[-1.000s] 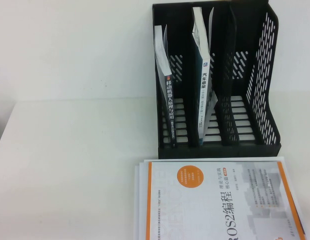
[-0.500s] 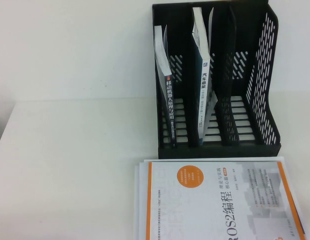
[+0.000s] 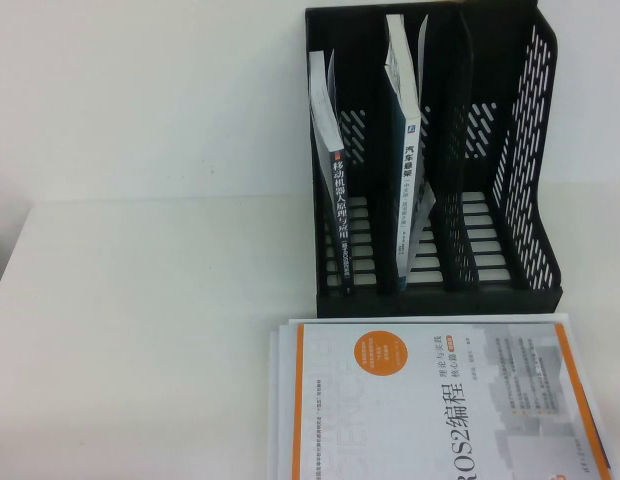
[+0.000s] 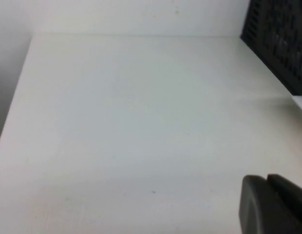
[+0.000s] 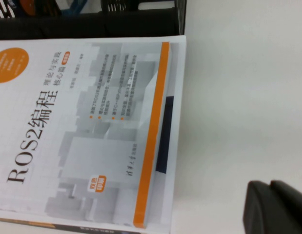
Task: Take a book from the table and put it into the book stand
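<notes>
In book stand (image 3: 510,150) middle slot: book (image 3: 408,190) upright; left gripper (image 4: 273,204), right gripper (image 5: 277,207) jaws unclear.

Blue-spined white book (image 3: 408,190) upright in middle slot of black 3-slot book stand (image 3: 530,180) on white table (image 3: 140,330).

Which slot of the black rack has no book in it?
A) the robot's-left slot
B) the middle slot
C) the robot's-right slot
C: in the book stand the black-spined book fills the left slot and the book the middle; the right slot holds none. Left gripper is over bare table, right gripper beside the orange-striped book.
</notes>
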